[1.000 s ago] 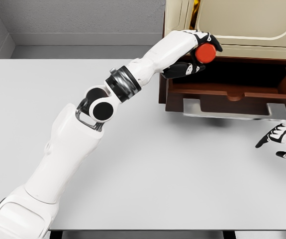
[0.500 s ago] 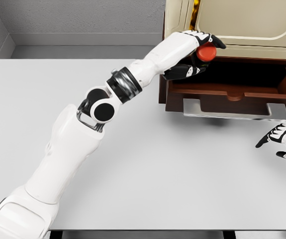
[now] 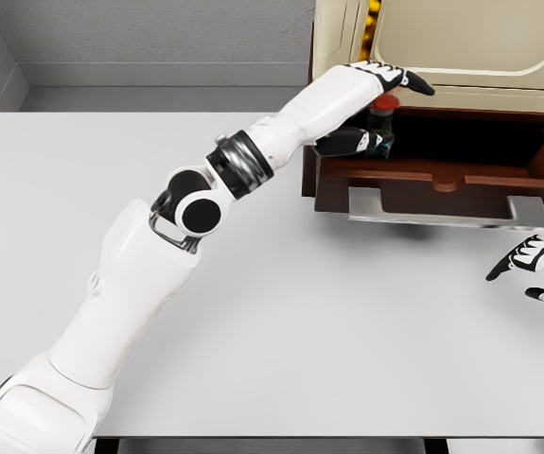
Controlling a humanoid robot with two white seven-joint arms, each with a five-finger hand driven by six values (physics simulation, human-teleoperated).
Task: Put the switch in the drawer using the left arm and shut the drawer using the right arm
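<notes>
A white table [image 3: 328, 322] fills most of the frame, and at its upper right stands a dark brown wooden cabinet [image 3: 311, 142] with a cream-coloured top unit, its drawer [image 3: 442, 180] pulled out toward the viewer with a pale metal handle [image 3: 442, 213] along its front.

The left arm [image 3: 149, 274] sweeps from the lower left corner diagonally up to the upper middle of the frame, bent at the elbow, forearm reaching over the drawer's left end. The left hand [image 3: 371, 99] hovers over the drawer's back left corner, palm turned down, fingers [image 3: 413, 80] stretched out flat above and thumb [image 3: 352, 142] lying lower along the drawer's left wall; they look spread apart and gripping nothing.

The switch [image 3: 382, 118], a small dark body with a red button at one end, is tipped over in the gap between fingers and thumb, low inside the drawer's left end. Whether it touches the drawer floor or is a little above it cannot be told, as the interior is in shadow.

The right hand [image 3: 536, 265] shows at the right edge, below the drawer's right corner, just beside the handle's end but apart from it, fingers loosely extended and empty.

By the look of it, the first half of the task is at its end: the switch appears released into the drawer. Left to do, as I judge it: draw the left hand clear of the drawer, then bring the right hand to the front and push it shut
</notes>
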